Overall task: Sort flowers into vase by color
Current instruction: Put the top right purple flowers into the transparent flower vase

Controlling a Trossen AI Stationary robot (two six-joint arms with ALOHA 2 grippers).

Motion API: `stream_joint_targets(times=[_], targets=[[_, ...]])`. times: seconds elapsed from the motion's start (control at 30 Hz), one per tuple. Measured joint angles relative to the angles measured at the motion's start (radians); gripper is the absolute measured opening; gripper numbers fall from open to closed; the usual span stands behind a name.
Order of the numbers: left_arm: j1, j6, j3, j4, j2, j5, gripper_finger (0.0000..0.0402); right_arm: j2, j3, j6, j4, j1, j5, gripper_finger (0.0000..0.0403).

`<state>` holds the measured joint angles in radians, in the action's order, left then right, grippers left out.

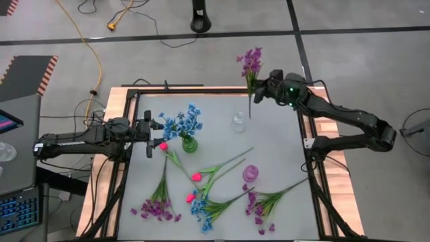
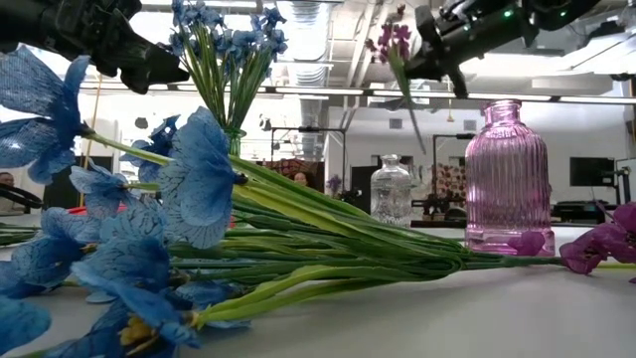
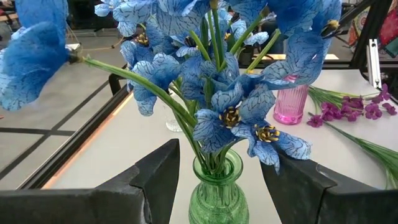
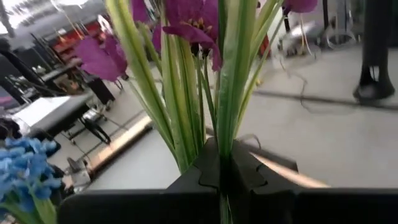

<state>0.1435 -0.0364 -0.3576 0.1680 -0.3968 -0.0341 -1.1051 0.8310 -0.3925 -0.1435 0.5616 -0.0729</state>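
My right gripper (image 1: pixel 259 90) is shut on a purple flower sprig (image 1: pixel 251 62), held high over the table's far edge, above the clear vase (image 1: pixel 238 122). Blue flowers (image 1: pixel 182 124) stand with their stems in a green vase (image 1: pixel 189 144). My left gripper (image 1: pixel 154 126) is open just left of that vase and touches nothing. A pink vase (image 1: pixel 250 174) stands toward the near right. Purple sprigs (image 1: pixel 158 206), a blue sprig (image 1: pixel 201 211) and pink-red buds (image 1: pixel 195 177) lie flat on the near half of the table. My right gripper pinches the sprig's bundle of green stems (image 4: pixel 219 149) between its two fingers, below the blossoms. The fingers come in about level from the table's right side and lie across the stems. The sprig is lifted clear, blossoms up, with its stem end (image 2: pixel 421 139) hanging below the fingers.
The flowers on the near half cross one another, their stems (image 1: pixel 225 165) fanning toward the pink vase. Another purple sprig (image 1: pixel 259 210) lies at the near right. The table's wooden frame (image 1: pixel 114 107) rims the grey surface. Cables lie on the floor beyond.
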Motion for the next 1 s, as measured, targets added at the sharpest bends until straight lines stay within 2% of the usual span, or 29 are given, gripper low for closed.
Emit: stream_joint_targets(times=[0.3, 0.63, 1.0], targets=[[0.000, 0.006, 0.000, 0.000, 0.000, 0.000, 0.0209, -0.080, 0.000, 0.036, -0.208, -0.005, 0.107, 0.0032], [0.000, 0.007, 0.000, 0.000, 0.000, 0.000, 0.0209, -0.081, 0.000, 0.075, -0.211, -0.006, 0.108, 0.0034], [0.000, 0.007, 0.000, 0.000, 0.000, 0.000, 0.0209, -0.081, 0.000, 0.174, -0.210, -0.077, 0.080, 0.0034]])
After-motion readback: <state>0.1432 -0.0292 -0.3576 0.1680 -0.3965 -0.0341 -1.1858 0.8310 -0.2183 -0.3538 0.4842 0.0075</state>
